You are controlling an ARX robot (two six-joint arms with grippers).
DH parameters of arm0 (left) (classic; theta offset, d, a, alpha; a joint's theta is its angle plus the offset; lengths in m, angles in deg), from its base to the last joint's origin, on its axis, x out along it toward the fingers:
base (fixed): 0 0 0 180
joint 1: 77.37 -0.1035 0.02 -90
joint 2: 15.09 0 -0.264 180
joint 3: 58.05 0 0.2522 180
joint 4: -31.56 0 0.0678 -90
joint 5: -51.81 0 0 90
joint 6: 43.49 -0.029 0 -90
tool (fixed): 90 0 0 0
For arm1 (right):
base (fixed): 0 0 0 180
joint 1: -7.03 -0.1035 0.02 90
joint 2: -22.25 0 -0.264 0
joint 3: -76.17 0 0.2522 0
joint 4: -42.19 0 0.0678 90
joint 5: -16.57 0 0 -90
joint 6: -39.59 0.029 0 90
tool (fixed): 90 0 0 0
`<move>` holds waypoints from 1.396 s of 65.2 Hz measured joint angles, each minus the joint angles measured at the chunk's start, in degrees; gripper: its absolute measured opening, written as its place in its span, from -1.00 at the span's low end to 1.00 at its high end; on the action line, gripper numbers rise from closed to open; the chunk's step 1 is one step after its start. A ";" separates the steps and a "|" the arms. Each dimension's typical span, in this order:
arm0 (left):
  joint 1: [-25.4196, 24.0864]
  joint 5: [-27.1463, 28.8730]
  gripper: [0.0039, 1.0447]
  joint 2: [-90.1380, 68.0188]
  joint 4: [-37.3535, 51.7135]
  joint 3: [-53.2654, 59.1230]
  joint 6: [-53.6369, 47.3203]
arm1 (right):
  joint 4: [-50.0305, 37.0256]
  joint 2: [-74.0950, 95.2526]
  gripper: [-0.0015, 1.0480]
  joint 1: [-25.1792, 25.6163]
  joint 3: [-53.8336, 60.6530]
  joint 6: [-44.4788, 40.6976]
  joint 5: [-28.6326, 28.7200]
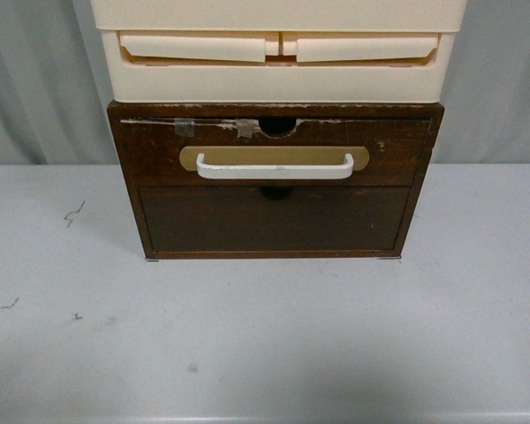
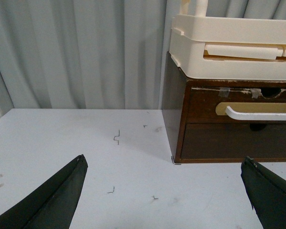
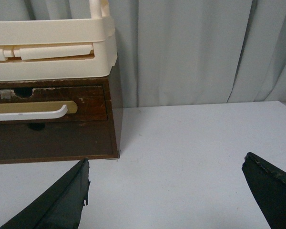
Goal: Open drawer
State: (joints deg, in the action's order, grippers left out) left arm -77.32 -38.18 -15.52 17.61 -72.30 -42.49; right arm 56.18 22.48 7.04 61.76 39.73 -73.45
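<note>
- Front view, handling: the drawer [image 1: 159, 155] is wooden and rigid. I judge it moderately heavy and likely to slide stiffly in its wooden frame. It should not be fragile or soft.
- Grip point: the white bar handle [image 1: 274, 168] stands clear of the drawer face, and its mid-span is the best place to take hold. The bar looks smooth and could slip, so the pull should run straight toward the near edge.
- Risk: a hard tug may drag the whole cabinet [image 1: 124, 177] over the table [image 1: 265, 344], given the load stacked above.
- Appearance: a wide dark brown front with a tan oval plate [image 1: 362, 157] behind the handle. A semicircular notch [image 1: 278, 126] sits at the top edge, with two tape bits [image 1: 185, 126] to its left. The finish is scuffed along the top.
- Position: the drawer is the upper one in the cabinet, centred at the far side of the table. It sits shut, flush with the frame.
- Adjacent: a plain handleless panel [image 1: 274, 218] lies directly below. Cream plastic drawers [image 1: 278, 62] rest on top of the cabinet.
- Left gripper [image 2: 164, 159]: released, fingers spread wide, holding nothing. It is near the table's front, well apart from the cabinet and to its left.
- Right gripper [image 3: 166, 159]: likewise spread and empty, to the cabinet's right.
- Background: a grey curtain [image 1: 35, 79] hangs behind.
</note>
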 joint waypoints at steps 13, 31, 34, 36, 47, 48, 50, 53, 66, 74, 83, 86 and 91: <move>0.00 0.00 0.88 0.00 0.00 0.00 0.00 | 0.00 0.00 0.87 0.00 0.00 0.00 0.00; 0.00 0.00 0.88 0.00 0.02 0.00 0.00 | 6.58 1.53 0.87 -0.63 -1.88 -1.44 -2.19; 0.42 1.49 0.88 -0.72 -3.32 -0.83 0.07 | 13.05 7.15 0.87 -2.19 -4.87 -2.27 -4.81; 1.73 4.33 0.88 -3.41 -9.46 -3.19 0.57 | 15.23 10.51 0.87 -2.75 -6.36 -2.36 -5.29; 3.50 -1.03 0.88 -32.11 -4.50 -11.61 9.75 | 8.17 30.95 0.87 -3.69 -12.70 9.49 5.84; 3.54 -1.81 0.88 -33.24 -3.65 -11.82 10.36 | 7.32 32.00 0.87 -3.69 -12.98 10.40 6.67; 3.91 -3.85 0.88 -36.79 -1.09 -12.57 12.68 | 4.63 34.99 0.87 -3.67 -13.68 13.42 9.27; 4.61 -6.60 0.88 -41.75 2.67 -13.77 16.00 | 0.46 39.08 0.87 -3.65 -14.01 17.77 12.87; 8.52 -14.03 0.88 -63.04 19.87 -19.82 29.94 | -20.22 59.08 0.87 -6.49 -15.12 36.57 20.76; 10.32 -16.66 0.88 -77.77 32.17 -25.29 41.46 | -38.80 75.32 0.87 -9.38 -18.67 49.09 20.68; 10.73 -16.44 0.88 -89.20 41.22 -30.38 50.99 | -54.07 92.28 0.87 -12.52 -24.74 59.98 17.38; 10.80 -16.50 0.88 -93.24 44.15 -32.09 54.40 | -56.94 96.61 0.87 -13.25 -26.77 62.45 15.76; 10.91 -16.57 0.88 -96.96 46.56 -33.68 57.37 | -59.84 101.04 0.87 -13.97 -29.29 65.16 14.36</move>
State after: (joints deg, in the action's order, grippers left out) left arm -66.41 -54.74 -112.47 64.17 -105.98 14.88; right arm -3.67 123.53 -6.93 32.47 104.89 -59.09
